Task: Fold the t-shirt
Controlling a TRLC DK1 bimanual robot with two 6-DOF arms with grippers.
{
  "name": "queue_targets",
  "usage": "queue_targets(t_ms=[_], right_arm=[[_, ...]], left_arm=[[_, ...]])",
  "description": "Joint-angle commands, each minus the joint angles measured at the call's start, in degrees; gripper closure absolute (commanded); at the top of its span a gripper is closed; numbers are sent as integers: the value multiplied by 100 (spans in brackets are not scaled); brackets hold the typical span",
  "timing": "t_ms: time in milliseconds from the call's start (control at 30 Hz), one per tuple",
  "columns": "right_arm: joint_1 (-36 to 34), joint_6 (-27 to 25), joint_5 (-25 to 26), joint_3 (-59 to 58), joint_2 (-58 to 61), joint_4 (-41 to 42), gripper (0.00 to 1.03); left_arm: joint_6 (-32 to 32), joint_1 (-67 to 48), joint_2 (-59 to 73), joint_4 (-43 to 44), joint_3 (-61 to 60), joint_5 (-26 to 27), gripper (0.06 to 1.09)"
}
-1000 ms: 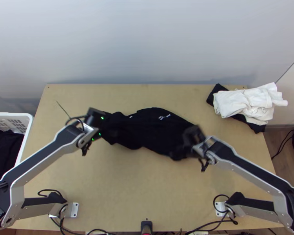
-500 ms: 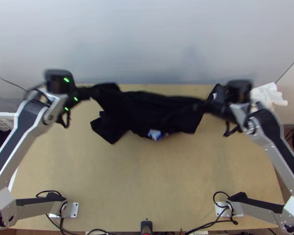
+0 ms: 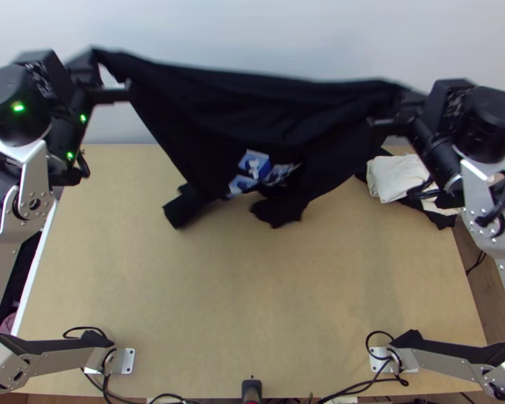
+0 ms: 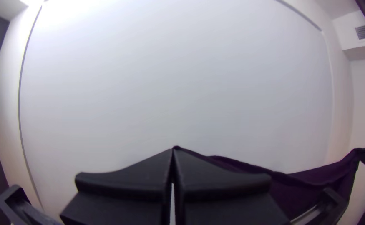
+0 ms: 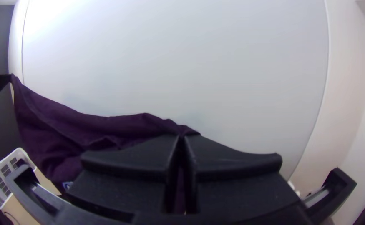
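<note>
Counting from the desk's (image 3: 252,289) middle, with twelve at its far edge, the basket (image 3: 36,269) sits at nine o'clock. Toward eleven, raised past the far edge, the left claw (image 4: 173,151) is clenched on one upper corner of the shirt (image 3: 252,111). The shirt hangs at twelve, its top edge drawn out between the two claws, its body draping in loose folds with a blue and white print (image 3: 254,163) showing; two darker ends dangle lowest, and whether they touch the wood I cannot tell. Between one and two, the right claw (image 5: 182,139) has the other corner pinched. Whether those corners are shoulders or hem is unclear. At two lies the pile, white cloth (image 3: 390,178) over black (image 3: 431,214). This looks like the opening-out step, ahead of any real fold: the shirt is up and stretched, but not laid flat. The next move likely calls for lowering both claws together toward six, keeping the top edge taut so the dangling ends trail out smooth toward twelve rather than bunching underneath
</note>
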Motion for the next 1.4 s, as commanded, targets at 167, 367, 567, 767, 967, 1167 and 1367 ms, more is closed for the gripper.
queue_targets(t_ms=[167, 367, 567, 767, 967, 1167, 1367], right_arm=[[866, -2609, 1505, 89, -169, 3156, 100], [1192, -4085, 1680, -597, -477, 5169, 100], [1192, -4209, 1812, -790, -873, 5257, 100], [1192, -4305, 2058, -1036, -1330, 5257, 100], [1192, -4305, 2304, -1748, -1822, 5204, 100], [1262, -4024, 2445, -2293, -1804, 4932, 100], [322, -2275, 1927, -3040, -1576, 3895, 100]], left_arm=[[2673, -831, 48, 3117, 423, -764, 105], [2823, -831, 180, 3196, 1082, -773, 105], [3200, -1358, 39, 2792, 1346, -764, 105], [3411, -1964, -154, 2264, 1460, -861, 105], [3244, -2571, -392, 1772, 933, -1379, 105], [2532, -2641, -1033, 1825, -1361, -1371, 105], [1364, -1762, -787, 1728, -2433, -914, 105]])
